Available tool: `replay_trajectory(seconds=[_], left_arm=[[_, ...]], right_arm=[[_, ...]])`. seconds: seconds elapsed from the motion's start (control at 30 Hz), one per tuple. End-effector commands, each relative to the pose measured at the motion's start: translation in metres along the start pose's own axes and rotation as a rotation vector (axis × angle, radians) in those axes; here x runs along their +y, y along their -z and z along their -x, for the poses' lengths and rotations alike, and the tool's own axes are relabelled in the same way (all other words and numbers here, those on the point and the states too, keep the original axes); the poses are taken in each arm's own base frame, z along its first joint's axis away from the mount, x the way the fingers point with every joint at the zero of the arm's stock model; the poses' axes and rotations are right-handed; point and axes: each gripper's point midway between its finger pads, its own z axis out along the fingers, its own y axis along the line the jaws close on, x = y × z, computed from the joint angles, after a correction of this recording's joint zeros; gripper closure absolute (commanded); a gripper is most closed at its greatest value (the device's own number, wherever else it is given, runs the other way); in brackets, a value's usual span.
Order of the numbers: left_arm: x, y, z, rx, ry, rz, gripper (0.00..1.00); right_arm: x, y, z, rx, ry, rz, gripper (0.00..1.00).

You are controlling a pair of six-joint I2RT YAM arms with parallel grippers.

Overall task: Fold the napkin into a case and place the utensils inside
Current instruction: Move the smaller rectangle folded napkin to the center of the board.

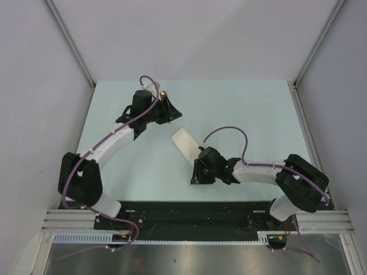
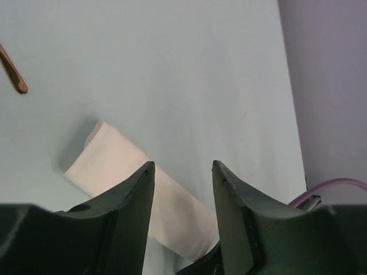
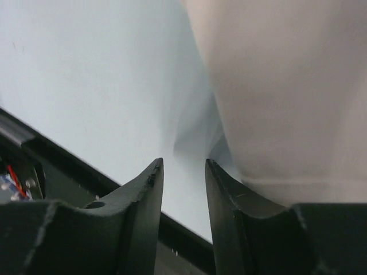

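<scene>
The case [image 1: 183, 141] lies mid-table, its near end hidden under the right hand [image 3: 183, 166]. A copper utensil [image 2: 12, 73] is cut off at the left wrist view's edge. The table [image 1: 258, 114] is pale green, walled by grey panels. Both arms reach forward with bent elbows. The left hand [image 2: 182, 169] and the right hand are both spread, pinching nothing.

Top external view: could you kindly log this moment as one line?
case: folded strip on table | left gripper: jaws open, empty | right gripper: jaws open, empty, at case's near end
</scene>
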Motion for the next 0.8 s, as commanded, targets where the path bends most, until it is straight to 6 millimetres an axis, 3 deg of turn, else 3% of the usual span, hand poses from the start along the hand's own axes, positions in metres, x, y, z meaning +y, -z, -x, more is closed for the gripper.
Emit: replay_trajectory(seconds=[0.0,0.07,0.17,0.2,0.3,0.33,0.4,0.43,0.47,0.5,0.53,0.6,0.63,0.67,0.73,0.77], left_arm=[[0.005,-0.024,-0.017,0.090,0.013,-0.011,0.52],[0.005,-0.033,-0.014,0.075,0.020,-0.019,0.53],[0.009,-0.043,-0.012,0.074,0.034,-0.010,0.53],[0.005,-0.045,-0.008,0.069,0.031,-0.018,0.53],[0.007,-0.054,-0.002,0.063,0.024,-0.003,0.53],[0.009,-0.057,0.000,0.061,0.027,0.001,0.53],[0.011,-0.066,0.004,0.055,0.025,0.012,0.53],[0.011,-0.069,0.004,0.056,0.024,0.009,0.52],[0.012,-0.077,0.006,0.053,0.025,0.005,0.52],[0.012,-0.080,0.006,0.056,0.028,0.001,0.52],[0.014,-0.084,0.008,0.054,0.032,0.005,0.52],[0.017,-0.096,0.008,0.058,0.038,0.007,0.52],[0.020,-0.101,0.008,0.064,0.043,0.015,0.52],[0.017,-0.105,0.012,0.057,0.037,0.008,0.52],[0.028,-0.115,0.001,0.103,0.035,0.039,0.53],[0.027,-0.117,0.008,0.093,0.022,0.036,0.52]], right_arm=[[-0.010,-0.017,0.045,-0.179,-0.078,-0.067,0.63],[-0.029,-0.021,0.053,-0.202,-0.114,-0.115,0.67],[-0.062,-0.021,0.079,-0.257,-0.161,-0.186,0.67],[-0.081,-0.018,0.093,-0.281,-0.186,-0.220,0.67],[-0.105,-0.018,0.121,-0.307,-0.214,-0.241,0.66],[-0.123,-0.013,0.140,-0.332,-0.228,-0.262,0.66],[-0.128,-0.016,0.171,-0.353,-0.225,-0.245,0.66],[-0.144,-0.013,0.189,-0.370,-0.222,-0.258,0.65],[-0.148,-0.013,0.201,-0.381,-0.218,-0.262,0.65],[-0.142,-0.020,0.227,-0.384,-0.196,-0.212,0.65],[-0.151,-0.018,0.244,-0.397,-0.174,-0.218,0.64],[-0.156,-0.022,0.266,-0.368,-0.168,-0.207,0.64],[-0.153,-0.023,0.293,-0.390,-0.160,-0.185,0.64],[-0.163,-0.021,0.297,-0.374,-0.177,-0.192,0.63],[-0.161,-0.014,0.309,-0.375,-0.176,-0.161,0.62],[-0.162,-0.011,0.309,-0.375,-0.172,-0.156,0.62]])
